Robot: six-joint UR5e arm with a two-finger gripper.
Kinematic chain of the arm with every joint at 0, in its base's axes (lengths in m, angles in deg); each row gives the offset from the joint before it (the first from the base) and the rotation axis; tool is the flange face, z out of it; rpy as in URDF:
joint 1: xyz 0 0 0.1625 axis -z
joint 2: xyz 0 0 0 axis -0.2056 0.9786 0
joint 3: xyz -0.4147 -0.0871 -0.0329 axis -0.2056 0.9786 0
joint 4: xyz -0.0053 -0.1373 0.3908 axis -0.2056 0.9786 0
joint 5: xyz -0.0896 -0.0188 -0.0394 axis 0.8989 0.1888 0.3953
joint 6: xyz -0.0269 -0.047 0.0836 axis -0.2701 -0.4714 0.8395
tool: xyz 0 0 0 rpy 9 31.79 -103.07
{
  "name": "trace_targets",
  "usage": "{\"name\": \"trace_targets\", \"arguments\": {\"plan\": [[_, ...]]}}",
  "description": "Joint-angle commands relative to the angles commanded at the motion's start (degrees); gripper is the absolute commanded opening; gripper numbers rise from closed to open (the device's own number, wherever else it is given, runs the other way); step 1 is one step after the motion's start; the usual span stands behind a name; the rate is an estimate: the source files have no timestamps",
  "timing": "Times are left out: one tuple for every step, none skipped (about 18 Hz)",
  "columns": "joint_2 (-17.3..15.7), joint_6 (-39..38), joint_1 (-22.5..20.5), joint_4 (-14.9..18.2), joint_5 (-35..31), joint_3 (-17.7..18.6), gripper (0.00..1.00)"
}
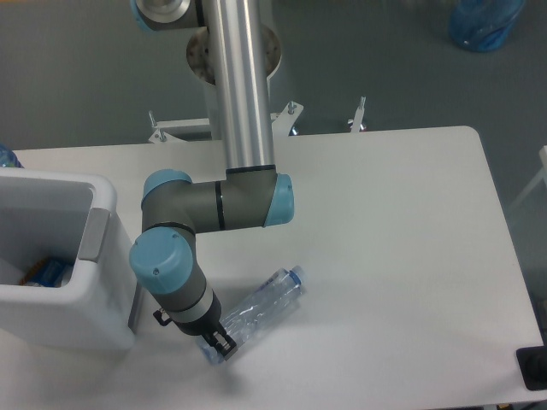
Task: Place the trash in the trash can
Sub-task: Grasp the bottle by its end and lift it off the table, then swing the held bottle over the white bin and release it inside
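The trash in view is a crushed clear plastic bottle [261, 309] with a bluish label. It lies slanted on the white table, cap end up and to the right. My gripper [220, 343] is at the bottle's lower left end, and its black fingers are shut on that end. The arm's wrist hides the grip from above. The trash can [101, 320], a white boxy bin with a grey handle panel, stands at the table's left edge, just left of my wrist. Something blue lies on its floor.
A big blue water jug [484, 22] stands on the floor at the far right. A black object [533, 368] sits off the table's near right corner. The arm's upright column and metal base bracket [184, 128] are behind the table's back edge.
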Motion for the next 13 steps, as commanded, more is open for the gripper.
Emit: {"name": "trace_targets", "arguments": {"plan": [[-0.2,-0.8,-0.3,0.0,0.1,-1.2,0.52],[-0.6,-1.5,-0.6,0.0,0.6,-2.4,0.52],[-0.8,-2.1,-1.1,0.1,1.8,-3.7,0.52],[-0.8,-2.7,-1.5,0.2,4.4,-4.9,0.52],[-0.6,-3.6,-2.0,0.2,7.6,-5.6,0.52],[-0.4,-4.8,-2.4,0.2,10.5,-6.5,0.52],[-0.5,-5.8,-2.6,0.2,12.4,-7.6,0.52],[-0.6,-6.6,-3.4,0.2,13.6,-8.8,0.52],[-0.6,-7.6,-3.7,0.1,14.9,-10.3,0.52],[-0.6,-9.0,-3.8,0.2,17.1,-11.7,0.52],[-0.7,-11.2,-4.2,0.2,20.4,-12.6,0.52],[-0.7,-13.3,-4.5,0.1,24.8,-13.3,0.52],[-0.8,-15.4,-4.9,0.1,29.2,-13.9,0.52]]}}
